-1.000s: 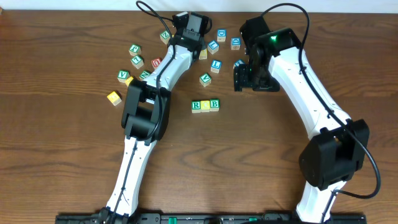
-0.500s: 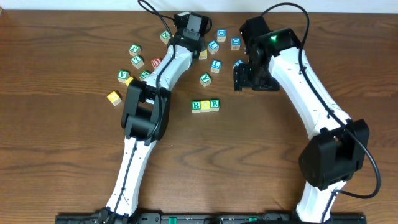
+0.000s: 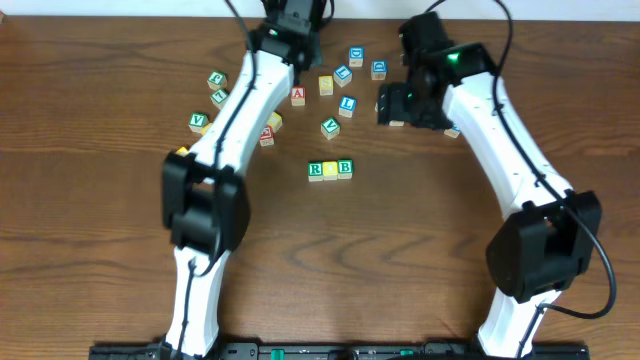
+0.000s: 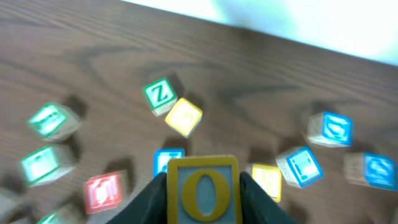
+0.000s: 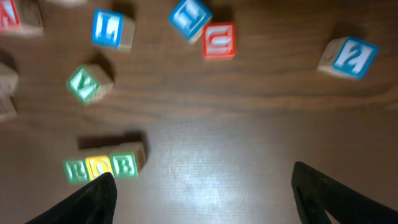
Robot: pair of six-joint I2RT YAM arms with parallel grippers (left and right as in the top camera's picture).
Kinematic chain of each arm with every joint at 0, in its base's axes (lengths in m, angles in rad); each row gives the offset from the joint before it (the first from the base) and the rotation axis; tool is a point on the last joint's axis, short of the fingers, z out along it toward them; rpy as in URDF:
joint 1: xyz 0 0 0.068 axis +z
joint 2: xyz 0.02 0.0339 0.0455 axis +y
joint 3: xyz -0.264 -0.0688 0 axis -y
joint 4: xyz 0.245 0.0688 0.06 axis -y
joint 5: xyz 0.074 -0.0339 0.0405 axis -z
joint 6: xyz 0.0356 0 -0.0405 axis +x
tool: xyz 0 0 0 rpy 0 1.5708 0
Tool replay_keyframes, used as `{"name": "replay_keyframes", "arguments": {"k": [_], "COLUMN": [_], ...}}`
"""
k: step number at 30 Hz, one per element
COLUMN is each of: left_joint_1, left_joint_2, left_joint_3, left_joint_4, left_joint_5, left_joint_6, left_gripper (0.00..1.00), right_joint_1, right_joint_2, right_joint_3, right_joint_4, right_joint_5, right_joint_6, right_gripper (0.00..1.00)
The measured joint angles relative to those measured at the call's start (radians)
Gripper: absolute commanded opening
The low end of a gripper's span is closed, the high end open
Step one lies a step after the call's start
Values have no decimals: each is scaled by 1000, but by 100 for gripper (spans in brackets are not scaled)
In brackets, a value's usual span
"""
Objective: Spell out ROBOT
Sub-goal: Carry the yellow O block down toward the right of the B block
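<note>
Left wrist: left jaws pinch yellow O cube (image 4: 202, 188) | right wrist: right jaws spread wide, empty.

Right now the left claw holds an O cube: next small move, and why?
Probably carry it toward the spot just right of B. The left claw is closed on the yellow O cube, and the laid cubes read R, O, B, with bare table beside B.

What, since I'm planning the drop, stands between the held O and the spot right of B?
The A, L and V cubes lie on the table between. The O, in the left gripper, looks lifted, so could pass over. The spot beside B is bare.
</note>
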Motion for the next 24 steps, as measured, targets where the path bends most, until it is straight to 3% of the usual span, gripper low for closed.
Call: {"name": "replay_keyframes", "arguments": {"k": [6,13,24], "left_joint_1": [-2,-51,-202], "left_joint_2": [-152,-180,-180], "left_joint_3": [0,0,-57], "left_joint_4": [-230,-450,-522], "left_joint_5": [143,260,295], "left_joint_6": [3,3,3], "left_gripper": [32,32,32], "right_joint_1": [-119,-263,-334], "right_joint_2": [0,0,0], "right_joint_3": [3,10,10], "right_joint_4": [53,98,100], "right_joint_5": [-54,-174,-259], "right_joint_6": [-2,-13,-51], "right_gripper": [86,85,85]}}
